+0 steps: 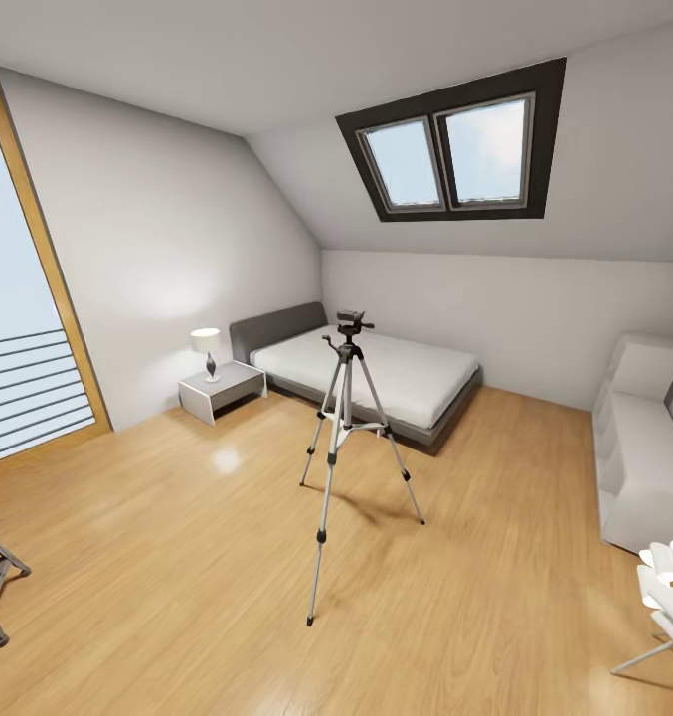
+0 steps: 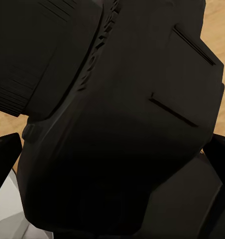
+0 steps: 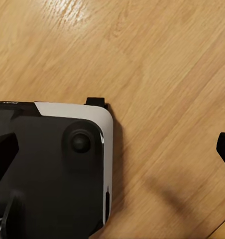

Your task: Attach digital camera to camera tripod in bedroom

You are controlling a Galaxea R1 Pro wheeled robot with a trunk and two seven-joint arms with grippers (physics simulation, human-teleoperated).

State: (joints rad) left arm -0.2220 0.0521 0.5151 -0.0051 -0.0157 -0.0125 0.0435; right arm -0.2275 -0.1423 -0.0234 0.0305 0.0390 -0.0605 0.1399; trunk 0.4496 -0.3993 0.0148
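Right gripper (image 3: 112, 149) looks down at bare wood floor (image 3: 157, 59), its two dark fingertips (image 3: 224, 147) set wide apart at the edges of the right wrist view with nothing between them; below it sits part of the robot's own base (image 3: 67, 164), black with a white rim. On the left wrist view the black digital camera stands right before the lens, held between the left gripper's fingers.

From the head view, the camera tripod (image 1: 348, 447) stands well out in the middle of the bedroom on its three silver legs, between the robot and the grey bed (image 1: 376, 373). A small dark block sits on top of its head (image 1: 352, 320); it is the tripod's own mount, still empty, and no red button can be made out. A nightstand with a lamp (image 1: 207, 350) stands beside the bed, under the sloped ceiling with its skylight (image 1: 453, 151).

As I judge it, the robot is at the approach step, with both arms tucked low. The next move calls for rolling closer to the tripod, then reaching out with the camera.
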